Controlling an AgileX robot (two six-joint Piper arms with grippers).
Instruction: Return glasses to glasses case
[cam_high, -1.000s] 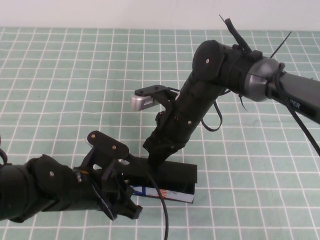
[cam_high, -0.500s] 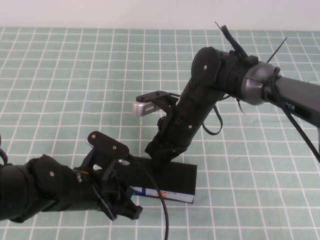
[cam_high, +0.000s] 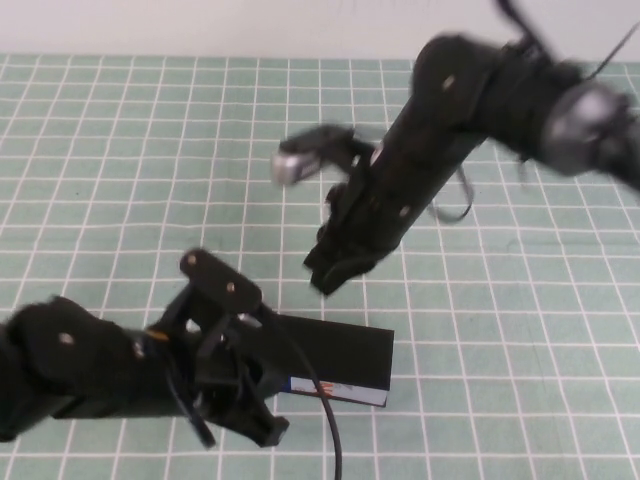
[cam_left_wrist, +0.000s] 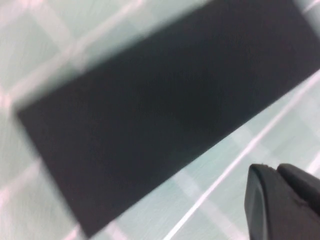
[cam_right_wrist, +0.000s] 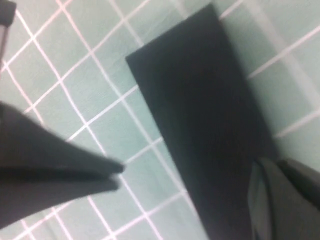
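One glasses case (cam_high: 335, 358) lay on the desk (cam_high: 120, 150), and its lid was closed, so the inside could not be seen. No glasses were visible in any view. The case was a flat, black, rectangular box with a matte top and sharp corners. Its front edge was white with blue and orange print, seen in the high view. The desk was covered with a light green mat with a grid of white lines.

The left tool (cam_high: 245, 405) was at the near left end of the case, low over the desk, and it partly covered that end of the case in the high view. Its fingers were closed together, and the left wrist view showed a dark fingertip (cam_left_wrist: 280, 200) beside the case (cam_left_wrist: 165, 110). Whether it touched the case is not clear.

The right tool (cam_high: 335, 272) hung in the air above the far side of the case, apart from it, and it held nothing. In the right wrist view one dark finger (cam_right_wrist: 50, 165) and the other finger (cam_right_wrist: 285, 200) stood close together, so this tool was shut, with the black case (cam_right_wrist: 205, 125) and green mat behind them.
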